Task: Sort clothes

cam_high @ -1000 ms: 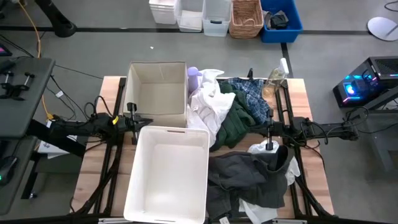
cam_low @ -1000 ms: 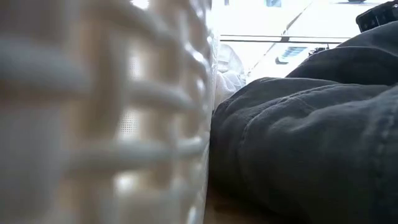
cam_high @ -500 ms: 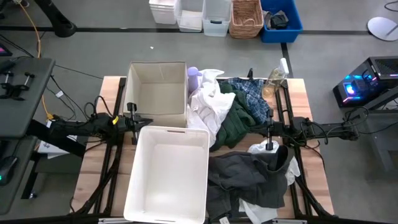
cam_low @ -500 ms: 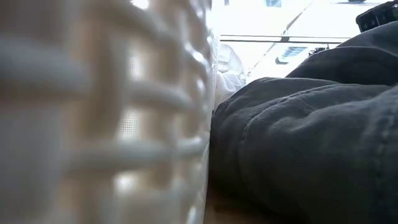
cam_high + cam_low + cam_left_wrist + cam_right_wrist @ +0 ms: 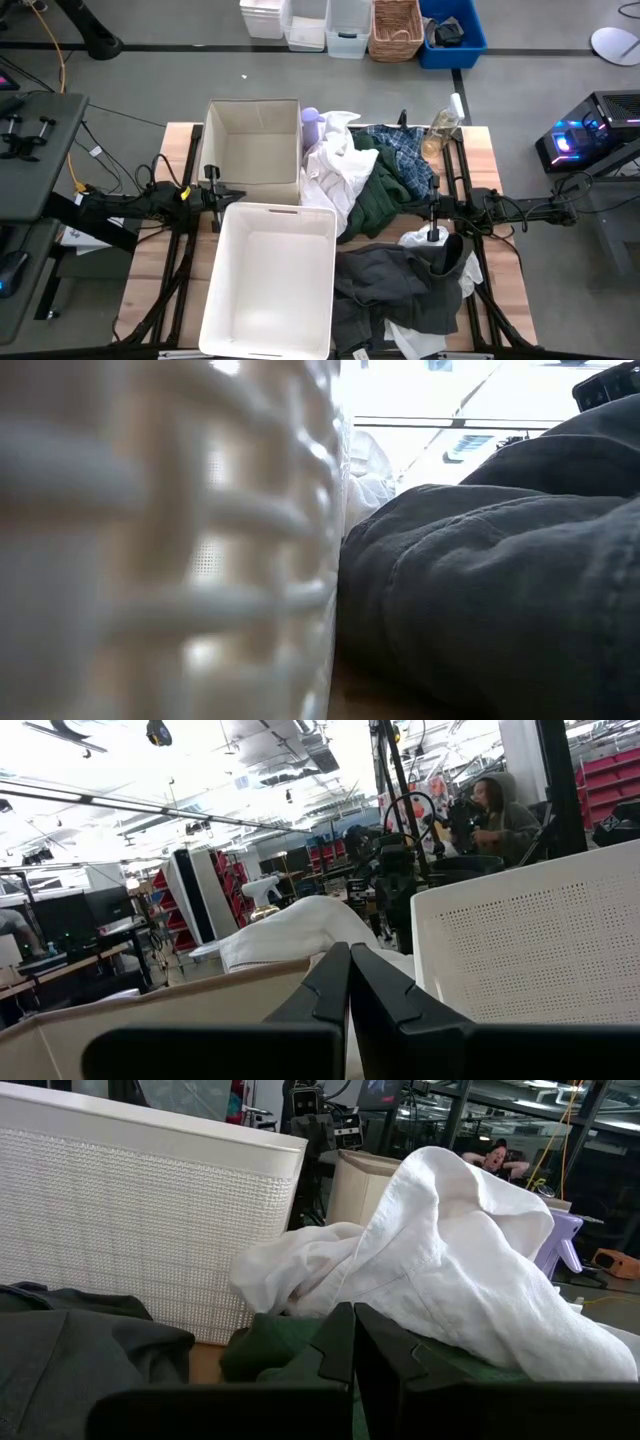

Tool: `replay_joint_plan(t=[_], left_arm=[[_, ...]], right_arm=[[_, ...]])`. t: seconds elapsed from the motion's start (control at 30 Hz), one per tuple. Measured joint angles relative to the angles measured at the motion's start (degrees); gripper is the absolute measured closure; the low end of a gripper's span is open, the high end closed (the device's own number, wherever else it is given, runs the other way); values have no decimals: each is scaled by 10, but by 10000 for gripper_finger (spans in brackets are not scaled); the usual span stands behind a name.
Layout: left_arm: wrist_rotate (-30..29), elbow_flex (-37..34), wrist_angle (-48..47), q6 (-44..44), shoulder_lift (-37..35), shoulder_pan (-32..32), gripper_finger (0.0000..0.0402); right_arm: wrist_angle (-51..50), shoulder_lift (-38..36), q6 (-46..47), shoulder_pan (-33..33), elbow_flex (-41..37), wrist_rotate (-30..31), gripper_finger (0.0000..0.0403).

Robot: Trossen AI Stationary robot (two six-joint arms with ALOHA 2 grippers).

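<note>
On the table: clothes piled right of centre, two bins on the left half.
Left gripper [image 5: 213, 190]: at the left side of the table, in the gap between the beige bin [image 5: 252, 148] and the white bin [image 5: 268, 280]. Wrist view shows the fingers [image 5: 330, 985] pressed together, nothing between them. Touches no garment.
Right gripper [image 5: 433, 212]: over white fabric on the right side, between the back pile and the grey garment [image 5: 400, 285]. Wrist view shows the fingers [image 5: 340, 1345] pressed together, holding nothing.
White garment [image 5: 335, 160]: on top of the back pile, draped against the beige bin's right wall; long axis runs roughly front to back. In the right wrist view it is a tall crumpled mound ahead of the fingers.
Green garment [image 5: 378, 195]: under and right of the white one, spreading toward the right gripper; its edge lies just beside the fingertips in the right wrist view [image 5: 290, 1350].
Plaid garment [image 5: 405, 150]: back of the pile, right of the white one, partly under the green.
Grey garment: spread flat at the front right, long axis roughly left to right, left edge touching the white bin; lies in front of the right gripper. Fills the right side of the low view.
More white fabric [image 5: 425, 340]: pokes out from under the grey one at the front edge.
Lilac bottle [image 5: 311, 122]: back of the table, just beside the beige bin, white garment against it.
Clear bottle [image 5: 443, 125]: back right, beside the plaid.
</note>
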Motion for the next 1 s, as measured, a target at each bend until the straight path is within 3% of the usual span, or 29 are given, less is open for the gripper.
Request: replay_joint_plan(t=[0.7, 0.77, 0.83, 0.9, 1.0], left_arm=[[2, 0, 6, -12, 0, 0, 401], [23, 0, 29, -114, 0, 0, 401], [64, 0, 105, -278, 1, 0, 401], [61, 1, 192, -412, 10, -1, 401], [-4, 21, 260, -455, 42, 0, 401]], right_arm=[[0, 0, 0, 0, 0, 0, 402], [0, 0, 0, 0, 0, 0, 402], [0, 0, 0, 0, 0, 0, 402], [0, 0, 0, 0, 0, 0, 402], [0, 0, 0, 0, 0, 0, 402]])
